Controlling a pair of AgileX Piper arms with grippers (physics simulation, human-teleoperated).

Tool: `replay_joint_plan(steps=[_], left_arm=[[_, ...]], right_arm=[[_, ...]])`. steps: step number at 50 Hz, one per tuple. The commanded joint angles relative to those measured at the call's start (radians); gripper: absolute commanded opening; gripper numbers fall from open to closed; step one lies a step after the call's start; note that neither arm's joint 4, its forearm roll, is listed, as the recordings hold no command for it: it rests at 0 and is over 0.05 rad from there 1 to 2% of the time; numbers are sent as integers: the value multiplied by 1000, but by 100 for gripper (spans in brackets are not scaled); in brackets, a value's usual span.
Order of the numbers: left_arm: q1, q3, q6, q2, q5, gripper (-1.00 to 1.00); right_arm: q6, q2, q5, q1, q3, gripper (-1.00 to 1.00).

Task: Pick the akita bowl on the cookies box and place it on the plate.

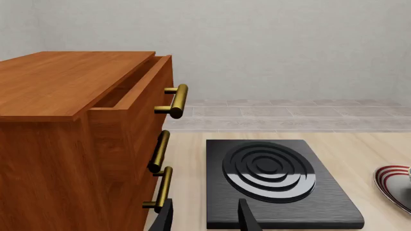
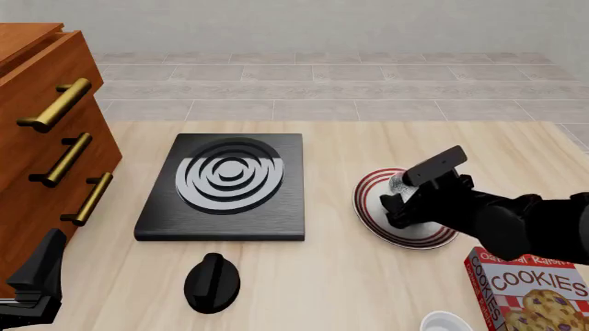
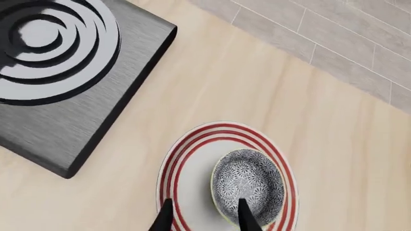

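The akita bowl (image 3: 250, 185) is small, grey and speckled, and it rests upright on the plate (image 3: 192, 178), off-centre toward one rim. My right gripper (image 3: 204, 219) is open and straddles the bowl's wall, with one finger inside the bowl and the other over the plate. In the front view the right gripper (image 2: 401, 212) hangs over the plate (image 2: 366, 207), and the arm hides most of the bowl (image 2: 401, 181). The cookies box (image 2: 529, 289) lies at the front right with nothing on it. My left gripper (image 1: 205, 221) is open and holds nothing, low at the front left (image 2: 32, 289).
A black slab with grey-white rings (image 2: 225, 186) lies left of the plate. A black knob (image 2: 212, 281) sits in front of the slab. A wooden drawer cabinet (image 2: 46, 124) with brass handles stands at the left, its top drawer ajar. A white bowl (image 2: 446, 323) is beside the box.
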Motion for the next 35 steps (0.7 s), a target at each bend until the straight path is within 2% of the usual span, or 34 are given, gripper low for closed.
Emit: replay_joint_plan(steps=[1,35], left_arm=[[0,0,0,0,0,100],[0,0,0,0,0,100]], right_arm=[[7,-75,24,18,35,100],[43,-304,132,83,105,100]])
